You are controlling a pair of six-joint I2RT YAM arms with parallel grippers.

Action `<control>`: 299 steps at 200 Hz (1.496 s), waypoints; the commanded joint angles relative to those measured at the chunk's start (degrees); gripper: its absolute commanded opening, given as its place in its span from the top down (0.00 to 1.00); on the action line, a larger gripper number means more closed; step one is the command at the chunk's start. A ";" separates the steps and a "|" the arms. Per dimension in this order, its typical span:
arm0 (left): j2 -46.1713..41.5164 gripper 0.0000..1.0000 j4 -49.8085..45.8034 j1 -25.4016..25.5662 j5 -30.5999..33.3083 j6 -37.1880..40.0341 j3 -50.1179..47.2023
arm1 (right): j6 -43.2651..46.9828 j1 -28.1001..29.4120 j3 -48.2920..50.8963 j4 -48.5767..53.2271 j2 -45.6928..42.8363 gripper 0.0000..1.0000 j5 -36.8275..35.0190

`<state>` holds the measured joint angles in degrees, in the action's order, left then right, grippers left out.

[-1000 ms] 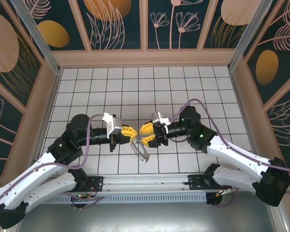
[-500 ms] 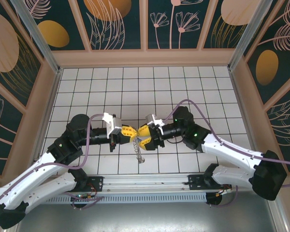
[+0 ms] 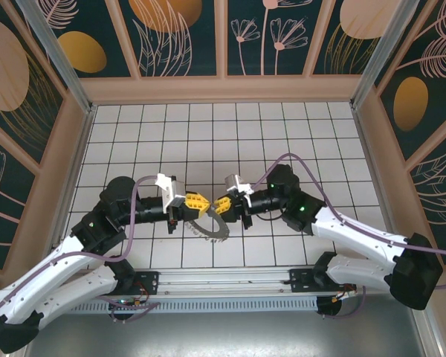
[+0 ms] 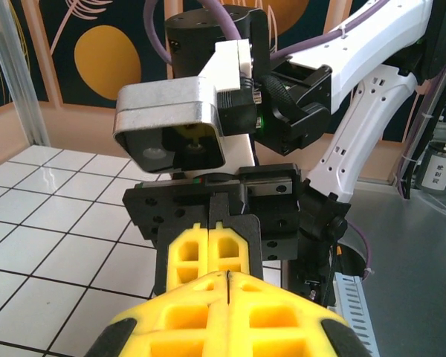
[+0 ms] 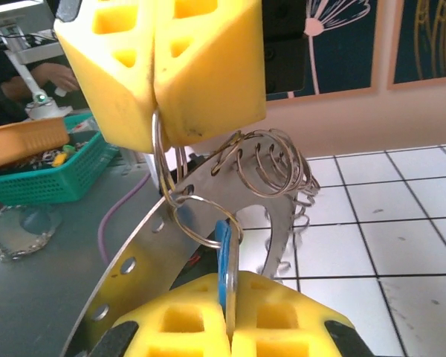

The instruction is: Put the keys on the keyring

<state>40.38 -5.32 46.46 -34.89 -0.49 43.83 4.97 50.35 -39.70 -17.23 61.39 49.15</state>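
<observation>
The keyring [image 3: 210,229], a flat grey ring fringed with wire loops, hangs between the two arms well above the tiled floor. My left gripper [image 3: 203,202] is shut on one of its wire loops; in the right wrist view its yellow fingers [image 5: 157,104] pinch the wire at the top. My right gripper [image 3: 218,207] is shut on a small blue-headed key [image 5: 224,249], which stands edge-on between the pads [image 5: 186,320]. The key's head sits inside a wire loop [image 5: 201,219] on the ring's plate [image 5: 145,238]. From the left wrist, my shut left gripper [image 4: 228,286] faces the right gripper [image 4: 214,245].
Beige walls with dark panels [image 3: 223,44] enclose the white tiled floor [image 3: 223,141]. A metal rail [image 3: 230,279] runs along the near edge between the arm bases. Beyond the cell are a green basket [image 5: 44,175] and a loose chain [image 5: 15,238].
The right gripper moved left up to the left gripper and shut on the key. The keyring turned from hanging edge-on to lying flatter beneath both grippers.
</observation>
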 commanded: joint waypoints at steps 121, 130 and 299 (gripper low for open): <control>0.20 1.00 10.68 0.04 13.21 -3.97 -9.00 | 6.18 -0.97 -8.85 18.22 0.32 1.00 -25.58; 0.55 0.98 10.98 0.03 15.15 -4.14 -9.56 | 6.36 -1.04 -9.99 19.74 1.60 1.00 -26.48; -8.04 0.42 16.65 0.00 35.33 -11.35 -21.00 | 9.36 -4.87 -29.05 35.65 21.10 1.00 -28.58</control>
<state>33.26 9.06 46.41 -2.04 -10.07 24.16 11.94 46.72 -63.05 15.77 79.35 21.45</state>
